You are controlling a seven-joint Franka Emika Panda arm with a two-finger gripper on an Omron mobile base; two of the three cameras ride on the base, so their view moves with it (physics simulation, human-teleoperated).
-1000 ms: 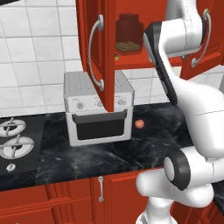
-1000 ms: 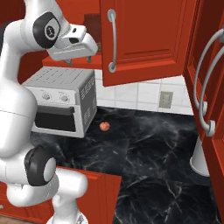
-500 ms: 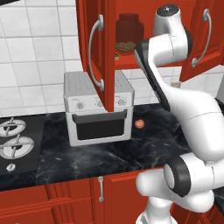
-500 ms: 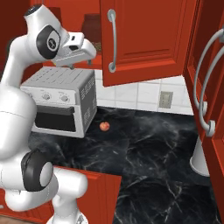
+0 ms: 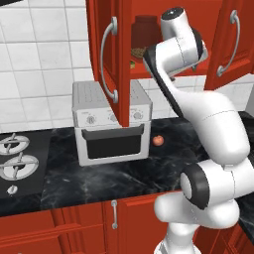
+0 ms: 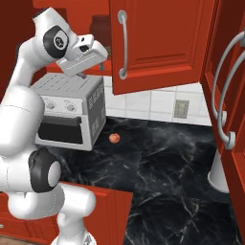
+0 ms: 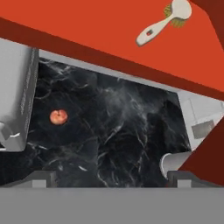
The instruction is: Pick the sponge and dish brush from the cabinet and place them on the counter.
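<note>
Here the claw [image 7: 109, 178] hangs spread and empty over the counter [image 7: 118, 131], in front of and a little above the shelved dish brush [image 7: 164, 22].

Cabinet [image 5: 121, 59]: glossy red, panelled doors with curved silver handles; inner shelf [image 7: 109, 39] red. Brush [image 7: 164, 22] on that shelf: white handle and head, yellow-green bristles. Desk [image 6: 167, 162]: glossy black marble with faint white veins. Oven [image 5: 110, 124] below the cabinet: silver-grey body, dark door window. Small fruit [image 6: 114, 138] beside the oven: orange-red. Wall tiles [image 5: 34, 64] left of the cabinet: white, grey grout. Jar [image 5: 146, 27] in the cabinet: dark red-brown.
</note>
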